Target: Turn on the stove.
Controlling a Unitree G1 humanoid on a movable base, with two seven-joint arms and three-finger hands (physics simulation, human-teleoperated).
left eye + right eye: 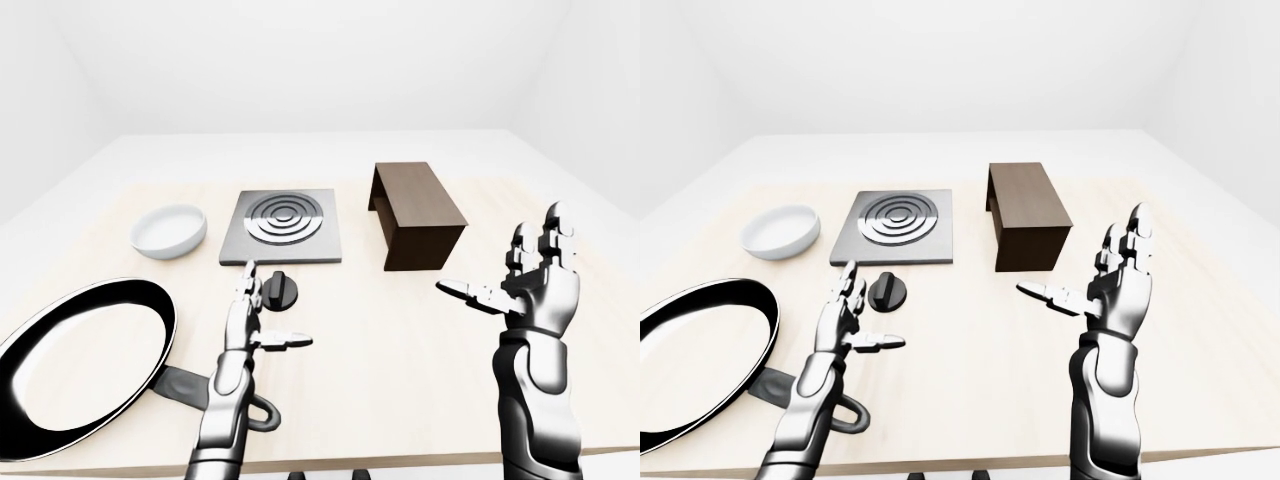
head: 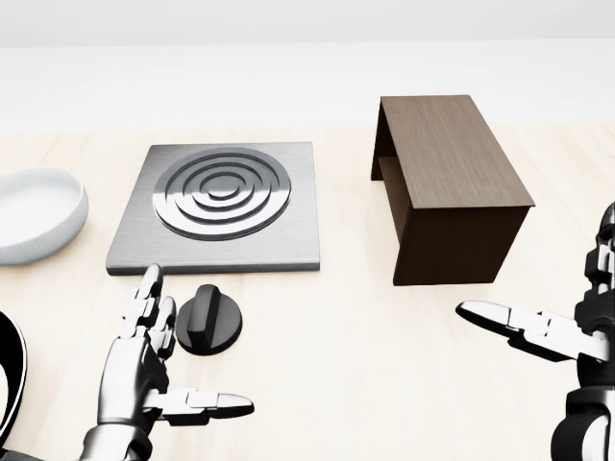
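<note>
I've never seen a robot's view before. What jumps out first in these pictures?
Two shiny metal five-finger hands, the left hand and right hand, rise open from the bottom of the views. Between them and the square grey stove plate with ringed burner lies a round black knob, just right of the left hand. A big black frying pan fills the left-eye view's lower left.

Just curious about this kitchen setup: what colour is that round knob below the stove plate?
The knob is black, clearest in the head view.
</note>
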